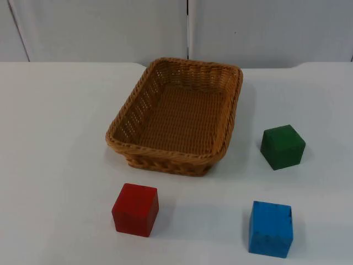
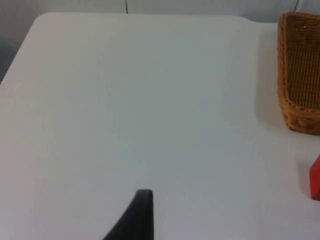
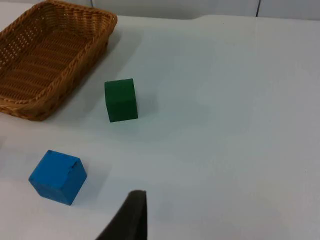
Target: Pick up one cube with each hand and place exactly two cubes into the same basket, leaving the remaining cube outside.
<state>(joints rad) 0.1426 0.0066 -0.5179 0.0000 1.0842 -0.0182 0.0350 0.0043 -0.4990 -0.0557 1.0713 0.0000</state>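
Observation:
A woven brown basket (image 1: 165, 153) stands in the middle of the white table and holds no cube. The red cube (image 1: 135, 209) sits in front of its left corner. The blue cube (image 1: 270, 228) lies near the front right, and the green cube (image 1: 283, 146) rests just right of the basket. My left gripper (image 2: 137, 217) hangs over bare table well to the left of the basket (image 2: 300, 75) and the red cube (image 2: 315, 177). My right gripper (image 3: 131, 217) hangs right of the blue cube (image 3: 57, 177), with the green cube (image 3: 121, 99) and the basket (image 3: 45, 55) beyond it.
The grey partition wall (image 1: 187, 27) closes off the table's far edge behind the basket. White table surface (image 1: 49, 138) stretches to the left of the basket and also to the right of the green cube.

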